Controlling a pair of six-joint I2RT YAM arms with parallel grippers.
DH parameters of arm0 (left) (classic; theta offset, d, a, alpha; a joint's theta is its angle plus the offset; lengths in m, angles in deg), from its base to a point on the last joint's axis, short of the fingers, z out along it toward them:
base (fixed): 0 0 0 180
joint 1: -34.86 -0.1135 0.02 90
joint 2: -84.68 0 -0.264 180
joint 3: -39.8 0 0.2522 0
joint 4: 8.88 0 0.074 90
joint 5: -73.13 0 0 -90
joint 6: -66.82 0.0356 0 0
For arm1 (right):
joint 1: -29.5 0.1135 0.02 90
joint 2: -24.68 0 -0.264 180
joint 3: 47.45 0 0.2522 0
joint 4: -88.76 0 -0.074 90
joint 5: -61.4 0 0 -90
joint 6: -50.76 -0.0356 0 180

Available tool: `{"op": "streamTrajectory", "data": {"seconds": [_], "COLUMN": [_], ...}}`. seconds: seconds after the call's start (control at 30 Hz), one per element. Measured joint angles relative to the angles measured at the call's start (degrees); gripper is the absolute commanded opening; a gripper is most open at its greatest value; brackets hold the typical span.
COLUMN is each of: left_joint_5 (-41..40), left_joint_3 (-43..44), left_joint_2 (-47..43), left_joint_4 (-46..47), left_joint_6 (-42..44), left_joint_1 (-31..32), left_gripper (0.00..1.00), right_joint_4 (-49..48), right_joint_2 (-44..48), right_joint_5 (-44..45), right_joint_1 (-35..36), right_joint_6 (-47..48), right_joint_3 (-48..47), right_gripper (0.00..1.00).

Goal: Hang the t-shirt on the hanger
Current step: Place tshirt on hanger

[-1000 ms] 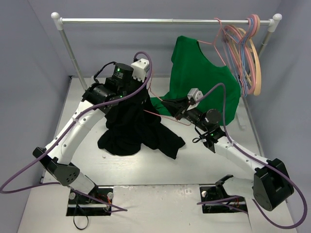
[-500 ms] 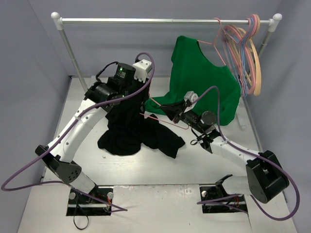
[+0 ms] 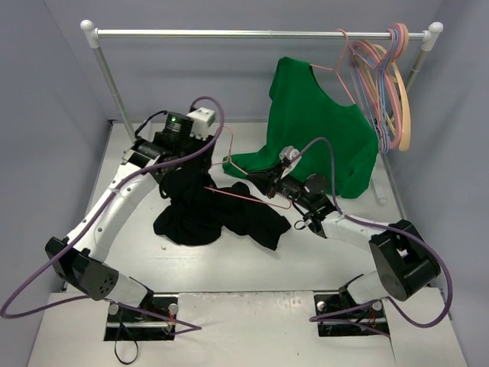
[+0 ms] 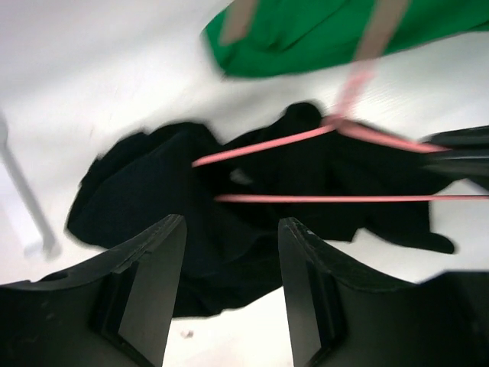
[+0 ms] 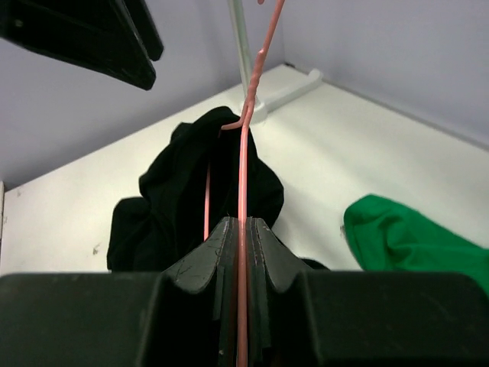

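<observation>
Now, top external: the left gripper (image 3: 189, 153) is sitting lower and further left than a second ago, when it was holding cloth bunched up high. The t-shirt (image 3: 206, 218) is lying slumped as one black heap on the table (image 3: 306, 256), left of centre, under and just in front of that gripper. The right gripper (image 3: 266, 182) is pushing the hanger (image 3: 244, 194) leftward from where it was, so the pink wire is now reaching across the top of the heap. Reading: the lift appears to be given up, the shirt is not yet hanging from the hanger, and threading is probably going to need a fresh grasp near the collar. Count here: two arms, one black t-shirt, one green t-shirt (image 3: 321, 130) hanging off the one rail (image 3: 260, 33), one pink hanger in use, and a cluster of spare hangers (image 3: 386, 76) at the rail's right end, overlapping too much to count singly. Left wrist: the left jaws are standing wide apart with nothing between them, and the black heap is lying on the table beyond. Two pink runs of the one hanger are crossing the cloth, their ends disappearing at the folds; I cannot tell whether they are going inside the shirt. One green hem is showing at the top. Right wrist: the right gripper is clamping tight on the hanger wire, which is running straight ahead to the black heap. One t-shirt and one green patch at the right are showing here.
</observation>
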Motion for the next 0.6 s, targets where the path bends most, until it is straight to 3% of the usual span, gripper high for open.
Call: {"op": "streamTrajectory", "data": {"seconds": [0.23,0.6], "left_joint_5": [3.02,8.66], "left_joint_3": [-10.12,-10.4], "left_joint_2": [-1.57,3.85], "left_joint_4": [1.77,7.15], "left_joint_6": [-0.11,-0.31], "left_joint_1": [-11.8,-11.76], "left_gripper": [0.51,0.49], "right_joint_4": [0.02,-0.35], "right_joint_2": [-4.07,-6.99], "right_joint_5": [-0.22,-1.01], "right_joint_1": [0.02,0.74], "right_joint_6": [-0.66,-1.79], "right_joint_3": [0.52,0.52], "right_gripper": [0.0,0.0]}}
